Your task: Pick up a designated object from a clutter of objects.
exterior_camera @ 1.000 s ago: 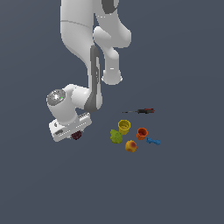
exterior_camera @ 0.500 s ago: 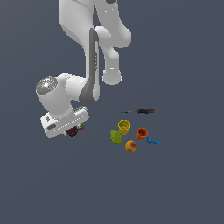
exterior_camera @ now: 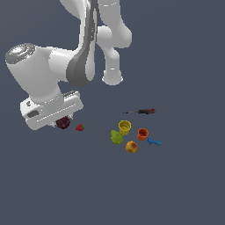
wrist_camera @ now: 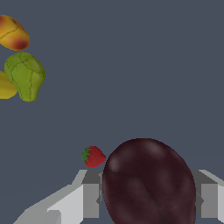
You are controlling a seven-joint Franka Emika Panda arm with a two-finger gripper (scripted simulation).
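A dark maroon-purple plum (wrist_camera: 148, 181), smooth with a faint gloss and a shallow crease down its skin, fills the near foreground of the wrist view, pinned between the two grey fingers (wrist_camera: 90, 194) of the claw (exterior_camera: 63, 122), which is closed against its sides. The fruit reads as a rounded oval, its long axis roughly upright in that view and leaning slightly toward 11 o'clock. In the exterior view it shows only as a dark lump under the white hand, apparently raised off the grey worktop (exterior_camera: 176, 184). Just beyond it lies a small red strawberry (wrist_camera: 92, 156). Farther off, toward 3 o'clock in the exterior view, sit the green fruit (exterior_camera: 116, 137), yellow cup (exterior_camera: 125, 127), orange cup (exterior_camera: 142, 134), peach (exterior_camera: 131, 146), blue piece (exterior_camera: 154, 141) and screwdriver (exterior_camera: 141, 111).
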